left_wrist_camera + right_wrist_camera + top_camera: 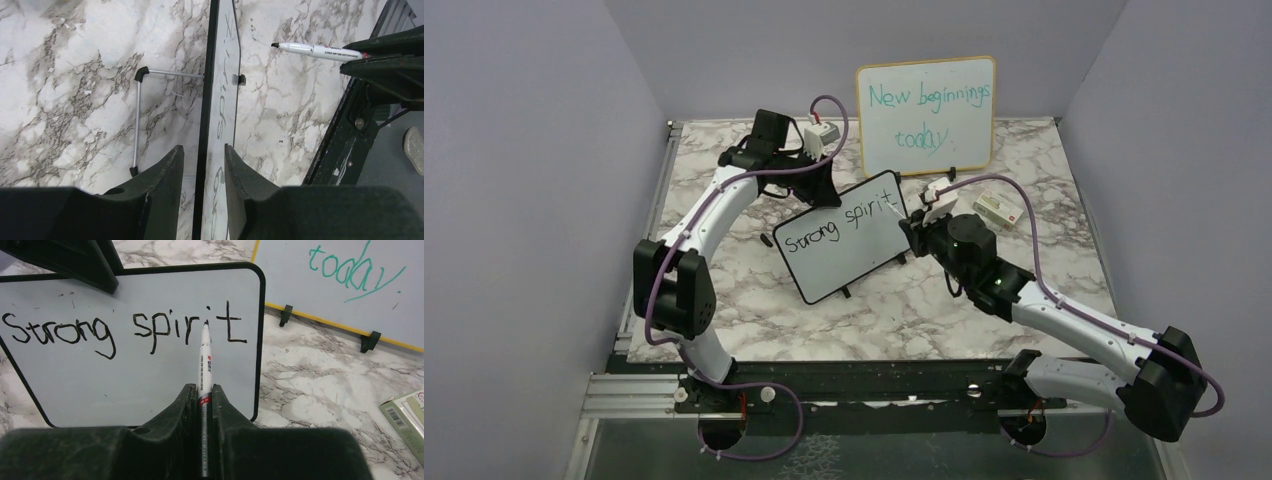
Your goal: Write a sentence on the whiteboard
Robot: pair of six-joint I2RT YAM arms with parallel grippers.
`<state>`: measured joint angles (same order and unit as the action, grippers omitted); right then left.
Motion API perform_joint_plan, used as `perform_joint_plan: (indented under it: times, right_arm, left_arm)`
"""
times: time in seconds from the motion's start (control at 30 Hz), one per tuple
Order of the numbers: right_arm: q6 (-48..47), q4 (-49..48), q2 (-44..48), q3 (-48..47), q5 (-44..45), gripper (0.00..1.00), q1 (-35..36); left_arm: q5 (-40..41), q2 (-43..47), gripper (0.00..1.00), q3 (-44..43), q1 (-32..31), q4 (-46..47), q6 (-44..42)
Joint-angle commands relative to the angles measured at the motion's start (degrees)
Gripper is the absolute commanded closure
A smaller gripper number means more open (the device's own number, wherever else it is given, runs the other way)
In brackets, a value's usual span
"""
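Note:
The whiteboard [844,255] stands tilted on the marble table and reads "Strong spirit" in black. My left gripper [816,188] straddles its top edge. In the left wrist view the fingers [202,147] sit either side of the board [222,100], with a gap showing at the back finger. My right gripper [921,222] is shut on a white marker [205,360], seen in the right wrist view [204,386]. The marker points at the "i" of "spirit" on the board [125,375]. In the left wrist view the marker [315,50] has its tip a little off the board face.
A larger wood-framed board [927,115] with teal writing "New beginnings today" stands at the back, also in the right wrist view [340,285]. A small box [997,210] lies right of the right gripper. The whiteboard's wire stand [138,120] sticks out behind it. Walls close three sides.

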<state>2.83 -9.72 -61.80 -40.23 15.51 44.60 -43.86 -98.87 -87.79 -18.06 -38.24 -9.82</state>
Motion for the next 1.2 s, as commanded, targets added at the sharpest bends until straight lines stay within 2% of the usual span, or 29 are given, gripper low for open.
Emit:
perform_joint_plan:
  times: [0.0, 0.33, 0.67, 0.93, 1.17]
  right_arm:
    - [-1.1, 0.2, 0.9, 0.4, -2.0, 0.99, 0.9]
    - [-1.5, 0.2, 0.9, 0.1, -2.0, 0.99, 2.0]
    - [-2.1, -0.4, 0.7, 0.3, -2.8, 0.99, 3.3]
    - [-2.3, 0.0, 0.3, 0.7, -2.3, 0.99, 6.9]
    - [-3.8, 1.1, -1.2, 0.8, 1.6, 0.99, 12.9]
  left_arm:
    - [-3.6, 4.7, 0.65, 2.8, 2.5, 4.7, 2.3]
    - [-6.1, 6.3, 0.70, 7.9, 2.9, 4.9, 2.0]
    - [-7.7, 6.7, 0.99, 10.2, 2.9, 7.8, 3.5]
    - [-6.9, 7.2, 1.00, 12.7, 3.1, 8.1, 1.8]
    - [-5.8, 6.8, 1.00, 14.0, 3.3, 8.1, 0.9]
